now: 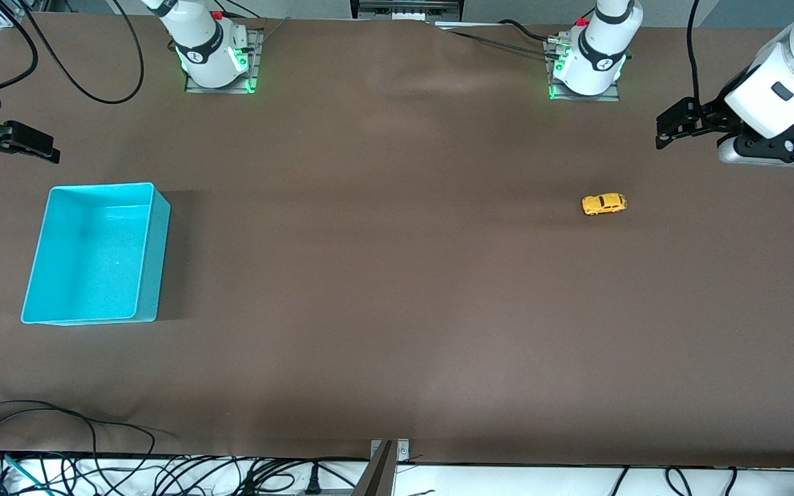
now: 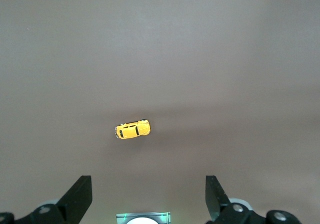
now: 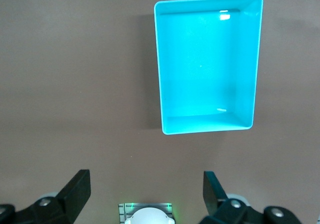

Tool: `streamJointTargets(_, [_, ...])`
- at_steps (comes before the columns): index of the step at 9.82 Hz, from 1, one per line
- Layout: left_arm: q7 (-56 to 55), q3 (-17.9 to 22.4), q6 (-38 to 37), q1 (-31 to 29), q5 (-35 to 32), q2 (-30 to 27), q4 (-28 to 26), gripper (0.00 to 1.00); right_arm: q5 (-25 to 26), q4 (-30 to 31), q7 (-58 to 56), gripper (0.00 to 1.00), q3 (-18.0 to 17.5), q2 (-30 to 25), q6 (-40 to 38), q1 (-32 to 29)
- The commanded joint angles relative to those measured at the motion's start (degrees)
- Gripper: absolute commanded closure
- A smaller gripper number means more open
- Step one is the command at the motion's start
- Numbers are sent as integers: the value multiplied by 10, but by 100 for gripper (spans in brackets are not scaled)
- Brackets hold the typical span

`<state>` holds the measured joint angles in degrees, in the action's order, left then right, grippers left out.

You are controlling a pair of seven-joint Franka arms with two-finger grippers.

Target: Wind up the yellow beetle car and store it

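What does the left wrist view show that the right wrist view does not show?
Only the left wrist view shows the yellow beetle car, standing on its wheels on the bare table, with the open left gripper above the table. Only the right wrist view shows the turquoise bin, with nothing in it, with the open right gripper above the table. Both views share the brown table and a white robot base with green light.

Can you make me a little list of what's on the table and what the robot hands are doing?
car: yellow beetle car on its wheels on the bare table, toward the left arm's end
bin: turquoise bin, empty, toward the right arm's end
left gripper: open, up in the air, holding nothing
right gripper: open, in the air near the bin, holding nothing
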<state>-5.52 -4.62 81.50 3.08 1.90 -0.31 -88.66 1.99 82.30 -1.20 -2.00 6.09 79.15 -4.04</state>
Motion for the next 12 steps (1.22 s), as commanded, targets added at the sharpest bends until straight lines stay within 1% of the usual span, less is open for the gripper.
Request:
streamJointTargets(1, [11, 0, -13, -4, 6, 2, 12, 0, -12, -9, -11, 0, 4, -1, -10, -3])
streamJointTargets(3, [11, 0, -13, -4, 6, 2, 11, 0, -13, -10, -10, 0, 4, -2, -10, -2])
streamJointTargets(5, [12, 0, -13, -4, 6, 2, 12, 0, -29, -9, -10, 0, 2, -6, -15, -2])
streamJointTargets(12, [12, 0, -13, -4, 6, 2, 12, 0, -31, -9, -11, 0, 5, -3, -17, -3])
